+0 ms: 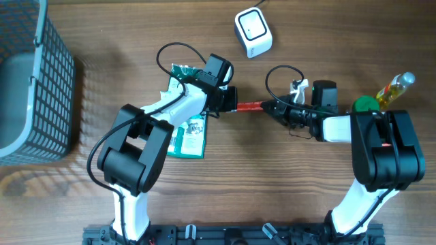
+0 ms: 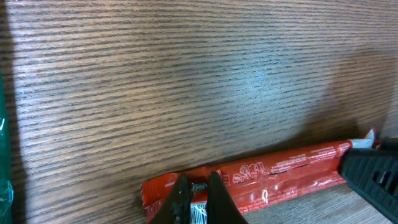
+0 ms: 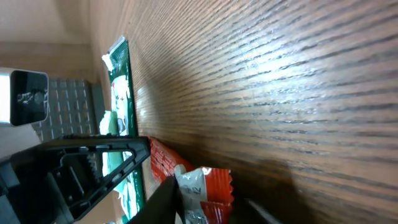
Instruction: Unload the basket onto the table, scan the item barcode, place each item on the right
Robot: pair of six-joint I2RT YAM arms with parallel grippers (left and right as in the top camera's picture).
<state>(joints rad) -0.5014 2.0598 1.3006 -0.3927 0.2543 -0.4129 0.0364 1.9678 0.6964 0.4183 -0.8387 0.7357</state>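
Wooden worktop carries a grey mesh basket at far left and a white scanner up top. Left hand pinches one end of the red snack stick, mid-worktop; right hand flanks the other end, grip unclear. Hold it taut.

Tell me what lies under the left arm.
Green packaging lies on the table under the left arm, showing on both sides. The arm covers its middle, so one packet or several cannot be told.
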